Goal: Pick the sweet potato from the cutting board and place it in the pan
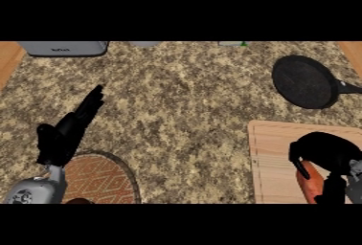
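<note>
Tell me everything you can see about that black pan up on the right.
The pan is round, shallow and matte black, like dark metal, with a black handle pointing to the view's right edge. It lies flat, right way up, on the speckled counter, beyond the wooden cutting board and apart from it. Nothing is inside it; nothing else touches it.

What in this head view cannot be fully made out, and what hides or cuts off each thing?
Head view, sweet potato: partly hidden by the right robot hand curled round it.
Head view, pan: handle end cut off at the right edge.
Head view, grey appliance: cut off at the top edge; type unclear.
</note>
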{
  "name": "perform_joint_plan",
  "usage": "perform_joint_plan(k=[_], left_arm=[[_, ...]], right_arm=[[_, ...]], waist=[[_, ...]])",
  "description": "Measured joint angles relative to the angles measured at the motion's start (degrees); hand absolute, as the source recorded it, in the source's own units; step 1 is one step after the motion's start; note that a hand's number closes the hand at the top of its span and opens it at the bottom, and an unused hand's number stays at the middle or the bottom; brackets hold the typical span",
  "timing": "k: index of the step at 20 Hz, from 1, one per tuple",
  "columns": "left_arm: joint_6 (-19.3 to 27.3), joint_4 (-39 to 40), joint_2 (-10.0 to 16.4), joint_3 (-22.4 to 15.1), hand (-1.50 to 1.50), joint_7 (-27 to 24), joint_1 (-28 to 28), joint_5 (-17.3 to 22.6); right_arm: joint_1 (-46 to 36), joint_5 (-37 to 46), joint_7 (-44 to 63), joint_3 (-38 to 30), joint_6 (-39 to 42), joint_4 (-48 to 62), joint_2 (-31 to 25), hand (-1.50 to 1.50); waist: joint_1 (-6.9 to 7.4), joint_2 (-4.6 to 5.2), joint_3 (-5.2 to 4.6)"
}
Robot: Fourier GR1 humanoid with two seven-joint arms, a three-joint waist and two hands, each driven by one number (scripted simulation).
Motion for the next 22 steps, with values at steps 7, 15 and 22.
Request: perform_joint_plan(k=[7,15,22], left_arm=[[0.5,-0.5,0.4,0.9,0.00,0.2,1.8,-0.1],[0.4,-1.2,-0.5,0.1,0.00,-0.4,2.2,-0.9],[-0.1,-0.9,-1.4,0.2,0.00,0.6,0.3,-1.8]], right_arm=[[2.5,1.8,12.0,-7.0,-18.1,-12.7,14.0,1.50],[8.3,11.5,21.6,-4.3,-32.8,-30.9,23.7,1.50],[8.5,11.8,23.0,-8.8,-39.6,-29.6,29.0,1.50]], waist=[[-2.17,-0.72,0.18],[-0.99,-0.21,0.17],[0.20,0.27,0.20]])
